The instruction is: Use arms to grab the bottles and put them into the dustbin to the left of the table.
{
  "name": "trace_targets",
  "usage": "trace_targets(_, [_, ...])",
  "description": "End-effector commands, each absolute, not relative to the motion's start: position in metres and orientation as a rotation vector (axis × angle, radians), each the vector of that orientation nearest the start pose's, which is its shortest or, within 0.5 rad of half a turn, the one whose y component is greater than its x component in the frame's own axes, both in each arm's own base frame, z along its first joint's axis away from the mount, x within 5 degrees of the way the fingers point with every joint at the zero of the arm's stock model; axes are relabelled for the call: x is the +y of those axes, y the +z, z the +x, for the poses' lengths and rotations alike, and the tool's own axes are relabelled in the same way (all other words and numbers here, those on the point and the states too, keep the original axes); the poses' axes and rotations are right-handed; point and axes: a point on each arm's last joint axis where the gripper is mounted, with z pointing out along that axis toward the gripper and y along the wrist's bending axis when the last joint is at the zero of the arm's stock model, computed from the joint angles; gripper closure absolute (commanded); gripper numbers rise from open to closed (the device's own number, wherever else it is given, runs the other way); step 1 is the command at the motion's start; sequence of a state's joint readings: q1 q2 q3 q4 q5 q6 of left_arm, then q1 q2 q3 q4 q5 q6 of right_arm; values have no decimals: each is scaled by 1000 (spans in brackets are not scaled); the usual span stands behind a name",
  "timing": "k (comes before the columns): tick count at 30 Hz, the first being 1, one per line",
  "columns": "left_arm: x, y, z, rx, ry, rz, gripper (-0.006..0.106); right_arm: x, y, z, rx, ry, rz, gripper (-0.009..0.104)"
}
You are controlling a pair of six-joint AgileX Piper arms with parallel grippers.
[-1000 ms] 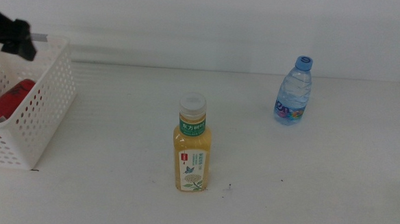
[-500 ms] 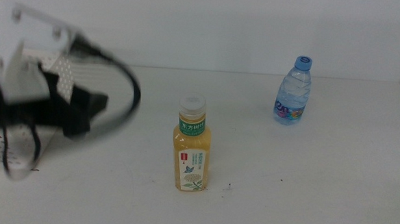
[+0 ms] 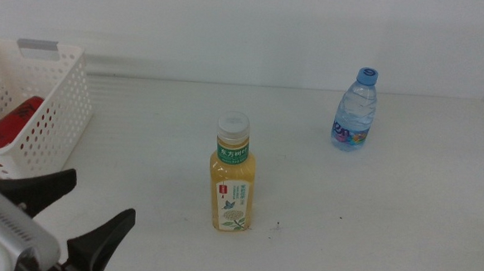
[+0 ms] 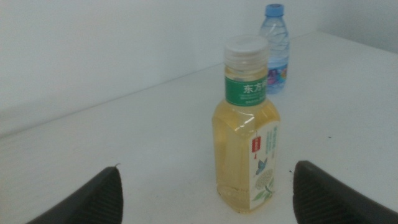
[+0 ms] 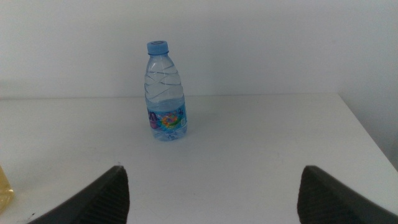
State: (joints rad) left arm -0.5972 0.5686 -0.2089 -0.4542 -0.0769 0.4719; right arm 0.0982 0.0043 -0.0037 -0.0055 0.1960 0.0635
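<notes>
The yellow tea bottle (image 3: 232, 176) stands upright mid-table with its white cap and green label; it also shows in the left wrist view (image 4: 247, 127). The blue-capped water bottle (image 3: 355, 111) stands upright at the far right, seen too in the left wrist view (image 4: 274, 48) and the right wrist view (image 5: 166, 93). The red cola can (image 3: 9, 122) lies inside the white dustbin (image 3: 69, 101) at the far left. My left gripper (image 3: 76, 214) is open and empty at the bottom left, facing the tea bottle from a distance. My right gripper (image 5: 211, 190) is open and empty, well short of the water bottle, out of the middle view.
The white table (image 3: 404, 219) has a few dark specks, one (image 3: 278, 227) beside the tea bottle. A pale wall rises behind the table's far edge.
My left arm has swung from over the dustbin down to the bottom left corner, empty. The bottles and the can have not moved.
</notes>
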Motion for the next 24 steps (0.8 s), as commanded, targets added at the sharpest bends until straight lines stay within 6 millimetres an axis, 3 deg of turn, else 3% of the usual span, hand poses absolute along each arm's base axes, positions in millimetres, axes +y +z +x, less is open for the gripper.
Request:
trace_targets(1, [-63,241,97,1694,-405,503,7,5,197,56,1667,107,-44,6])
trace_targets(7, [-64,240,97,1700,-407,509,7,5,197,56,1667,107,-44,6])
trace_targets(11, [-66,226,100,1744,-417,487,7,5,197,56,1667,107,-44,6])
trace_targets(24, [-96,205,126,1774,-439,496,7,5,197,56,1667,107,-44,6])
